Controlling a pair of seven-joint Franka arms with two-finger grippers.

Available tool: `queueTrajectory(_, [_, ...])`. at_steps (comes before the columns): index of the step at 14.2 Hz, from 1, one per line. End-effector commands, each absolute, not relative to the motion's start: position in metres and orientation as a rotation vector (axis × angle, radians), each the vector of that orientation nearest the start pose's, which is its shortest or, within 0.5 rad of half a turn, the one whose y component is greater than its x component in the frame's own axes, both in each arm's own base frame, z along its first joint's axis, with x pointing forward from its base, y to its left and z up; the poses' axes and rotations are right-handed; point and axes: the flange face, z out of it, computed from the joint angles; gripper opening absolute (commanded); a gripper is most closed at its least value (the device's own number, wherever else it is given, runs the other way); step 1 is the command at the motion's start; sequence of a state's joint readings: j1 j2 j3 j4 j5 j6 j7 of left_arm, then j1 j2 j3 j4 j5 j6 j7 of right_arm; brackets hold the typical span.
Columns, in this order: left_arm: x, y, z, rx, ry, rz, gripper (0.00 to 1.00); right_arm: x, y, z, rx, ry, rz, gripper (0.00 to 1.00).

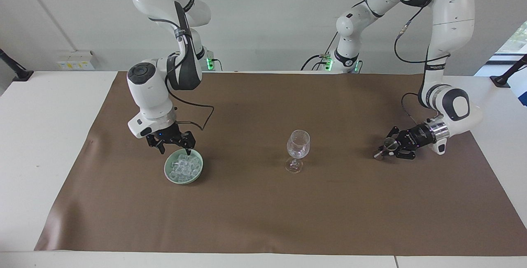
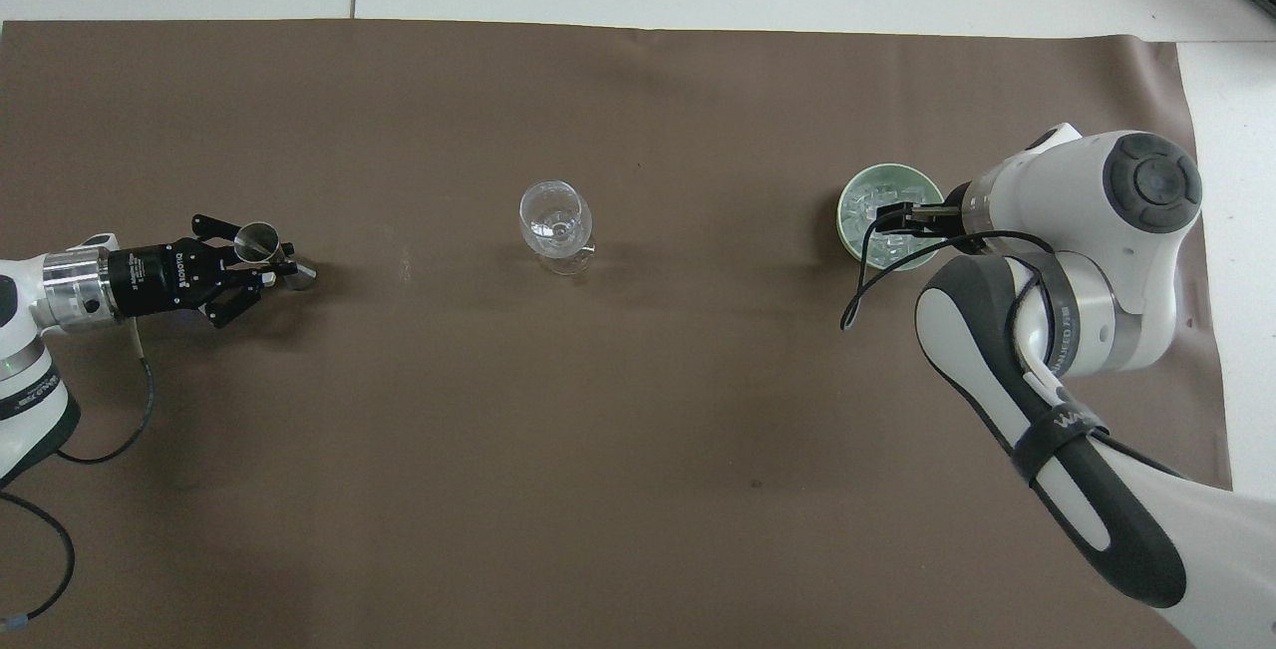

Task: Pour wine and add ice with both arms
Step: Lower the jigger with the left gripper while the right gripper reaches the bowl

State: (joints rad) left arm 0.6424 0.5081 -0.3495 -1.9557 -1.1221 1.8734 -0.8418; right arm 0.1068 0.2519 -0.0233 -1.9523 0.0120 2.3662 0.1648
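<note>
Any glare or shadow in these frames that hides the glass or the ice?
Facing view: even light, soft shadows beside the green bowl and wine glass; the ice reads clearly. Overhead view: the clear glass is faint against the brown mat, and the right gripper covers part of the ice.

Right arm (image 1: 153, 91) bent steeply down, its tool (image 1: 173, 149) pointed downward with fingers spread wide. Left arm (image 1: 446, 54) reached low, wrist nearly level, its tool (image 1: 385, 149) clamped tight.
</note>
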Motion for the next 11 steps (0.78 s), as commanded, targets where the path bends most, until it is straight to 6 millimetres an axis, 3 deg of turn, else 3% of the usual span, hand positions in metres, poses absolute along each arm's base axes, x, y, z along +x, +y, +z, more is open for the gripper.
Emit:
queueTrajectory(1, [0.576,0.112,0.238,1.211,1.606,-0.957,0.24,0.631,0.061,0.352,-3.081,0.206,-0.279,1.00])
queueTrajectory(2, [0.576,0.113,0.238,1.210,1.607,-0.956,0.27,0.633,0.071,0.348,-3.078,0.215,-0.275,1.00])
queueTrajectory(4, [0.576,0.112,0.238,1.211,1.606,-0.957,0.31,0.635,0.071,0.349,-3.075,0.240,-0.280,1.00])
queueTrajectory(7, [0.576,0.112,0.238,1.213,1.606,-0.957,0.34,0.636,0.071,0.348,-3.075,0.239,-0.280,0.81])
queueTrajectory(9, [0.576,0.113,0.237,1.212,1.608,-0.956,0.38,0.635,0.070,0.346,-3.075,0.246,-0.272,0.74])
queueTrajectory(10, [0.576,0.113,0.238,1.211,1.608,-0.956,0.43,0.635,0.070,0.344,-3.077,0.244,-0.270,0.74])
queueTrajectory(11, [0.576,0.114,0.238,1.210,1.609,-0.955,0.57,0.636,0.070,0.339,-3.079,0.245,-0.261,0.74])
